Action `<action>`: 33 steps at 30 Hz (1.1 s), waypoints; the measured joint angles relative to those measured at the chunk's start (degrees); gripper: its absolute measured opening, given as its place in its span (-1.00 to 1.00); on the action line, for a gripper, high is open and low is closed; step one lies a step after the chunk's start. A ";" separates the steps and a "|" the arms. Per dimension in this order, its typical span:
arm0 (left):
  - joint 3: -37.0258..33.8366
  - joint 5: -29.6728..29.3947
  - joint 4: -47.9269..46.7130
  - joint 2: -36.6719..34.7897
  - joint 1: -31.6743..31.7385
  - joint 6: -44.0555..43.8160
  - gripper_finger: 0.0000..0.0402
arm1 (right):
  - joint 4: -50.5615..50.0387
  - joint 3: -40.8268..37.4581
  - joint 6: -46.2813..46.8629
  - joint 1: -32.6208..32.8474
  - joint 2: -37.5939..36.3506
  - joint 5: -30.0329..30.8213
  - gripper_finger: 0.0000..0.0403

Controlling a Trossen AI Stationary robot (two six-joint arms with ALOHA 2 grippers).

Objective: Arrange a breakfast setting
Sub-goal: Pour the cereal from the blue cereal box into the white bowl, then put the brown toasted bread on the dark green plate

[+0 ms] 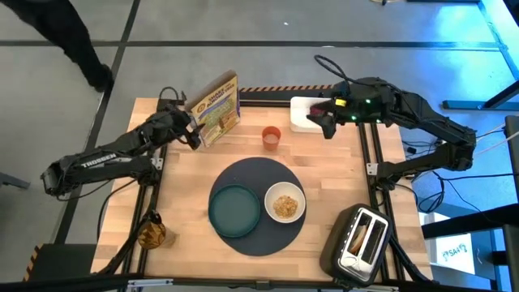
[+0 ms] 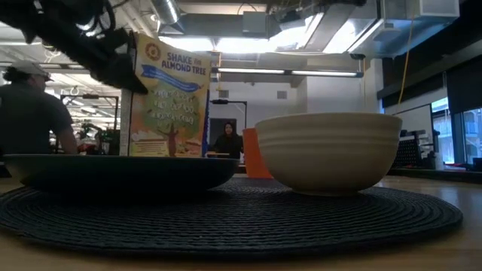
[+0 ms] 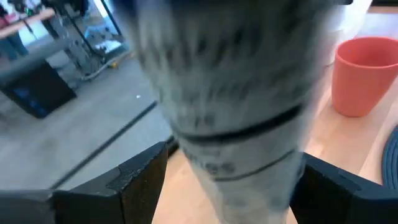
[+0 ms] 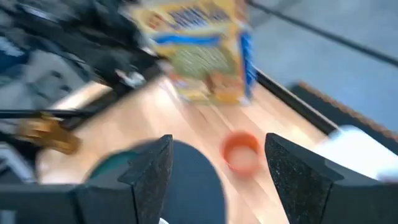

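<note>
My left claw [image 1: 193, 135] stands apart around the cereal box [image 1: 217, 108]; I back straight off without tipping it.

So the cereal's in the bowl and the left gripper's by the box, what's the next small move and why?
Probably draw the left gripper back from the cereal box: the box stands upright on the table, the fingers look spread beside it, and the white bowl already holds cereal.

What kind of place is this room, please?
Probably a robotics lab or open workshop: two robot arms are mounted at a wooden table, ceiling ducts and strip lights run overhead, and people sit at benches behind.
</note>
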 joint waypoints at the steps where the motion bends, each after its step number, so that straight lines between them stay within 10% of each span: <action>1: 1.04 0.39 -0.47 0.02 0.00 0.75 0.43 | -1.62 0.00 0.52 -0.99 0.38 -0.04 0.22; 22: 18.52 4.09 -5.51 -0.02 0.00 12.15 0.43 | -14.31 -0.02 1.06 -7.58 6.64 -2.07 0.22; 33: 26.30 15.33 -6.89 0.32 -0.03 11.91 0.43 | -18.58 -0.02 5.85 -7.74 11.51 -0.04 0.22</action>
